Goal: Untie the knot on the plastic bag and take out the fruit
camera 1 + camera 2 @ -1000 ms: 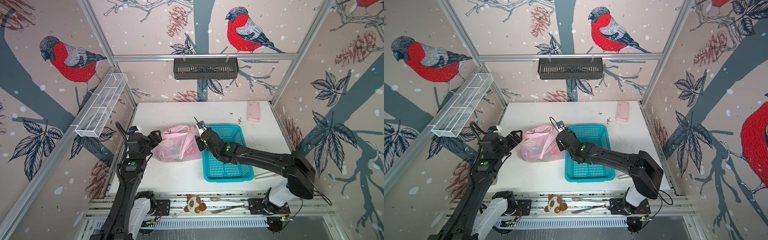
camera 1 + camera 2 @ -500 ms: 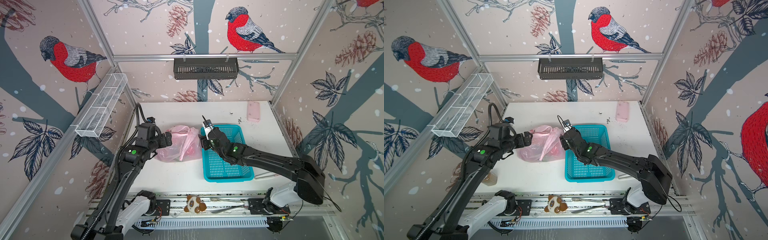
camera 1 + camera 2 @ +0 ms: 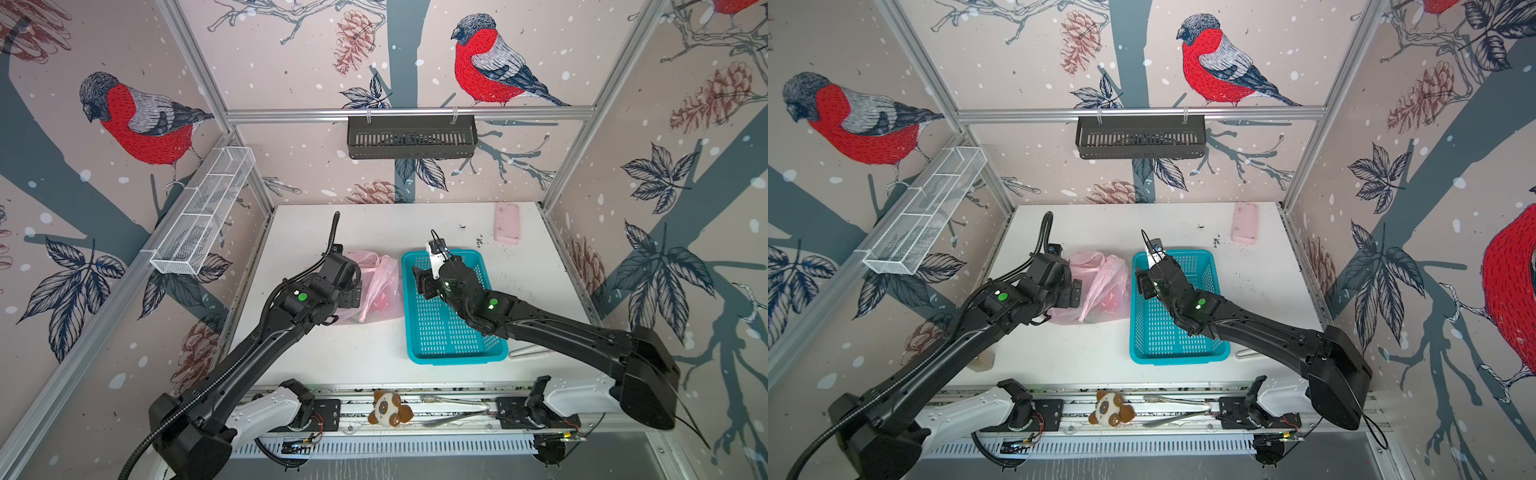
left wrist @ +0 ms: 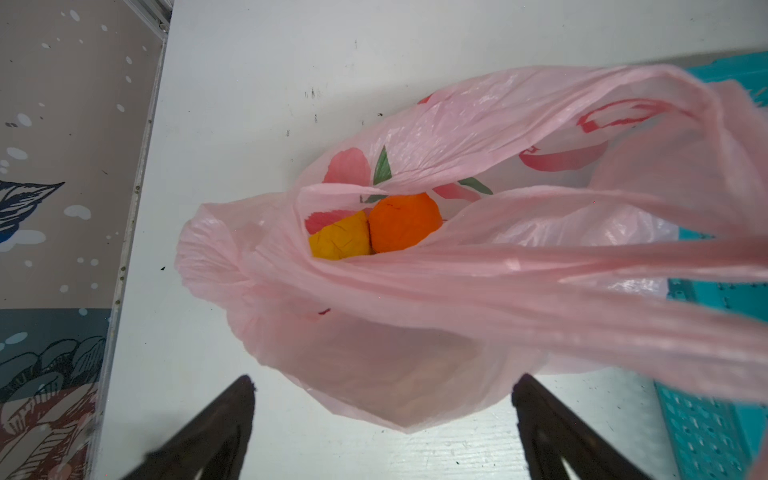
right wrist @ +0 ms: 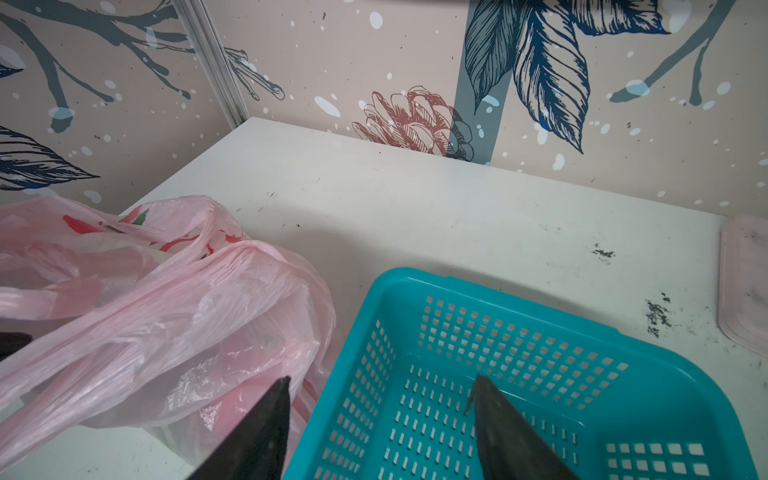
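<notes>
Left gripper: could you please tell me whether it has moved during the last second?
Yes. The left gripper has shifted right toward the teal basket, from beside the pink plastic bag to over it.

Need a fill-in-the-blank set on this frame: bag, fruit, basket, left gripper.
1. In both top views the plastic bag lies to the ___ of the teal basket.
2. In the bag's open mouth, beside the orange fruit, sits a ___ fruit.
3. The left gripper has its jaws ___, holding nothing.
Missing words: left; yellow; open.
</notes>
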{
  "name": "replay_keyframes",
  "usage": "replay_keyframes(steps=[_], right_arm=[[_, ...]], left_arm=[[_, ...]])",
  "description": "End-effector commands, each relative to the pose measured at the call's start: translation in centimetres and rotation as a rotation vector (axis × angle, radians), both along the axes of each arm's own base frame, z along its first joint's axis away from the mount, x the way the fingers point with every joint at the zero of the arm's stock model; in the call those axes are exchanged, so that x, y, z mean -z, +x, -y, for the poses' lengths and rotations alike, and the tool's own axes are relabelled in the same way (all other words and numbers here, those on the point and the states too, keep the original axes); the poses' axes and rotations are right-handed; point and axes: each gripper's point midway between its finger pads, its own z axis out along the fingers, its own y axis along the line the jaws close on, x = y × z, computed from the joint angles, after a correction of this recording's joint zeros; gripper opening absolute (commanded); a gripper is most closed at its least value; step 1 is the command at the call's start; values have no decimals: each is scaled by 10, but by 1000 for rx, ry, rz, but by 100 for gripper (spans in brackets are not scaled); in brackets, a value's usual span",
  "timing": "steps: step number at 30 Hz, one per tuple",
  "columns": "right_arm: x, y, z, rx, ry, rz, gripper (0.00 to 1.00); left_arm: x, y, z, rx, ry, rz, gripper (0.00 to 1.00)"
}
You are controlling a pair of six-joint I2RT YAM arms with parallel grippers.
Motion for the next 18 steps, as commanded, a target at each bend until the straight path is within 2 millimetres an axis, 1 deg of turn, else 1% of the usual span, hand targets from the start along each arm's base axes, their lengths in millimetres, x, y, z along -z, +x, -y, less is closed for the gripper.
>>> replay_keyframes(steps=[1, 8, 10, 15, 18], right_arm=[[-8, 0, 4, 12, 48, 13, 69], [-7, -1, 11, 18, 65, 11, 70], [-6, -1, 12, 16, 63, 10, 70], [-10, 0, 13, 10, 60, 16, 70], [-12, 1, 13, 10, 62, 18, 70]], left_arm=[[-8, 16, -2, -52, 27, 82, 96], [-25, 46, 8, -98, -21, 224, 96], [-20, 52, 8, -109, -14, 239, 96], [-25, 68, 12, -133, -20, 297, 96], [-25, 78, 11, -154, -21, 311, 96]])
